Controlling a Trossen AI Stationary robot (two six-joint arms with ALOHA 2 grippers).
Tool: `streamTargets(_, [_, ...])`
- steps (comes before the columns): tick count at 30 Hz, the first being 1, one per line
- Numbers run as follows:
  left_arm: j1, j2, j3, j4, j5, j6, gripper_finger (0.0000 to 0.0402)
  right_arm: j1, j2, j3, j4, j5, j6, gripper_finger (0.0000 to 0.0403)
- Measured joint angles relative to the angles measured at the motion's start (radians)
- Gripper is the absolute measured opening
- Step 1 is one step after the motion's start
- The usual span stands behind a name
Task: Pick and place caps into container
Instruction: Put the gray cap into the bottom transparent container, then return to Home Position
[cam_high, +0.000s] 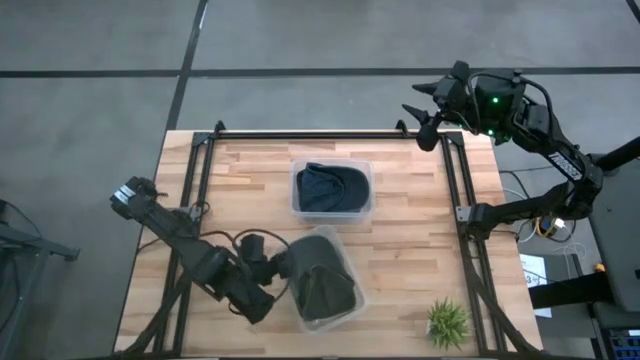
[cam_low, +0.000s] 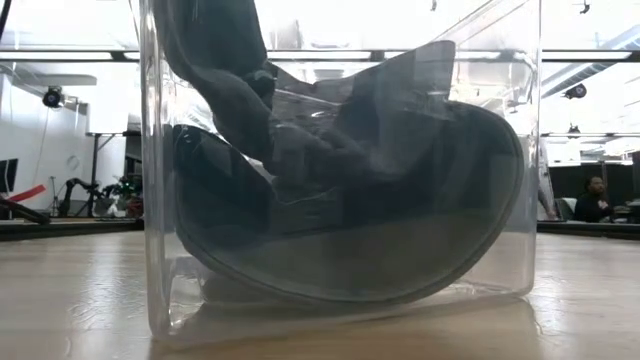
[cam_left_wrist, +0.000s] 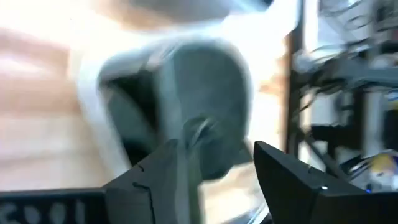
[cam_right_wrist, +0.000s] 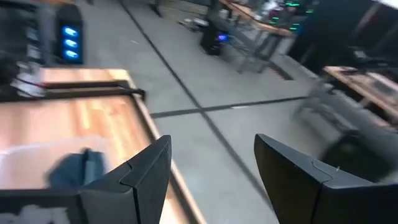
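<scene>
The left gripper (cam_high: 283, 268), lower centre of the high view, is spread open at the rim of the clear plastic container (cam_high: 346, 262), so the dark olive fabric cap (cam_high: 322, 280) looks already released inside. A navy fabric cap (cam_high: 331, 188) is seen in a second clear bin (cam_high: 296, 205) mid-table. The right gripper (cam_high: 428, 108), upper right past the table edge, is open and empty too. Pretty much the let-go step; next, the left arm would need backing out without the tub being dragged.

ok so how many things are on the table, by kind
clear containers: 2, a far one and a near one
navy-blue cap: 1, in the far container
olive-green cap: 1 visible, in the near container; any beneath it cannot be told
small green plant: 1
total: 5
</scene>
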Motion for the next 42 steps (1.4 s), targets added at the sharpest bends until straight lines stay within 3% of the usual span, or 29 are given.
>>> streamTargets(6, [0.005, -0.068, 0.0, -0.02, -0.191, 0.132, 0.0203, 0.0, 0.001, -0.044, 0.0, -0.18, 0.08, 0.0226])
streamTargets(13, [0.076, -0.15, -0.001, -0.107, -0.251, 0.285, 0.0204, -0.001, 0.001, -0.137, -0.021, -0.196, 0.195, 0.0223])
streamTargets(17, [0.147, -0.203, -0.002, -0.178, -0.303, 0.425, 0.0195, -0.001, 0.001, -0.203, -0.013, -0.244, 0.224, 0.0184])
streamTargets(20, [0.206, -0.246, -0.002, -0.181, -0.299, 0.646, 0.016, -0.001, 0.001, -0.26, -0.005, -0.3, 0.222, 0.0113])
streamTargets(23, [0.254, -0.295, -0.002, -0.181, -0.28, 0.833, 0.0094, -0.011, -0.01, -0.327, 0.02, -0.356, 0.219, 0.003])
streamTargets(26, [0.298, -0.349, -0.003, -0.179, -0.274, 0.971, 0.002, -0.04, -0.051, -0.419, 0.119, -0.498, 0.246, 0.0013])
streamTargets(28, [0.323, -0.387, -0.011, -0.176, -0.274, 1.053, 0.001, -0.059, -0.096, -0.487, 0.207, -0.563, 0.291, 0.0009])
streamTargets(33, [0.354, -0.524, -0.099, -0.065, -0.26, 1.255, 0.0001, -0.097, -0.242, -0.642, 0.364, -0.566, 0.346, 0.0008])
streamTargets(36, [0.355, -0.626, -0.201, 0.044, -0.227, 1.381, 0.0001, -0.115, -0.329, -0.707, 0.362, -0.538, 0.311, 0.0008])
streamTargets(42, [0.354, -0.847, -0.485, 0.396, -0.041, 1.597, 0.0, -0.119, -0.46, -0.799, 0.224, -0.229, 0.404, 0.0008])
